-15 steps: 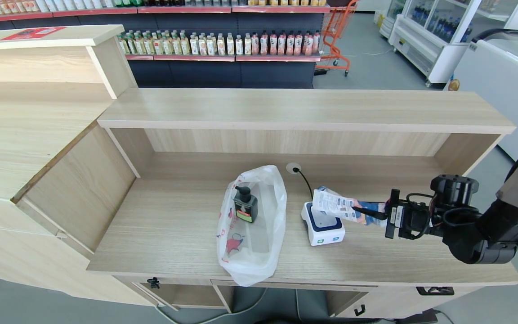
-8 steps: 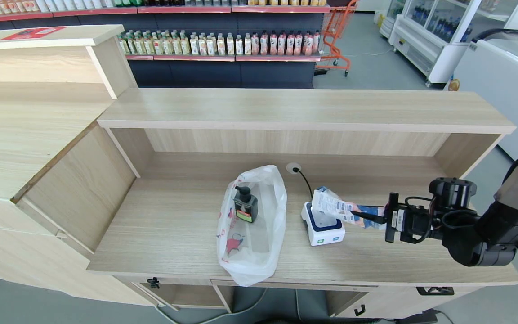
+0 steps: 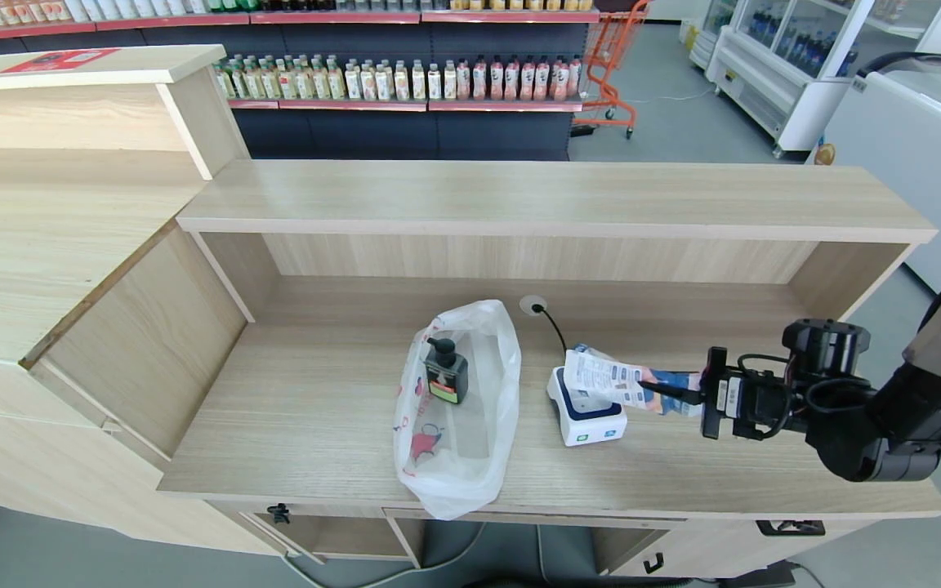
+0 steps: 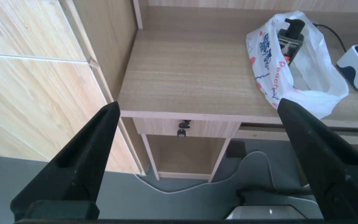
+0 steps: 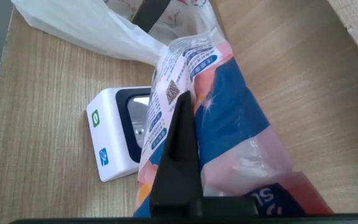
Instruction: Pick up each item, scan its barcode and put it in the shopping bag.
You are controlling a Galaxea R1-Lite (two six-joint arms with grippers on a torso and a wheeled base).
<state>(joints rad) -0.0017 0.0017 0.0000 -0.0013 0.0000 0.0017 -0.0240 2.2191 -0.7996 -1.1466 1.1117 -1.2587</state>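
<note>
The right hand [image 3: 662,390] is closed on the blue, white and pink plastic snack packet [image 3: 605,377], its long axis pointing to 9 o'clock over the white box scanner [image 3: 595,423], with the translucent plastic shopping bag [image 3: 458,457] farther that way.

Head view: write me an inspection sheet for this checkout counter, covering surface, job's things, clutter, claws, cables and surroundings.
Surface: wooden counter, nothing spilled.
Job's things: plastic bag lies open on the counter with a black pump bottle inside; white scanner sits beside it; a packet is held with its printed end over the scanner.
Clutter: nothing seen.
Claws: right claw shut on the packet; left claw open, holding nothing.
Cables: one black cable runs from the scanner to a hole in the counter.
Surroundings: shelves of drinks, an orange cart, fridges.
</note>
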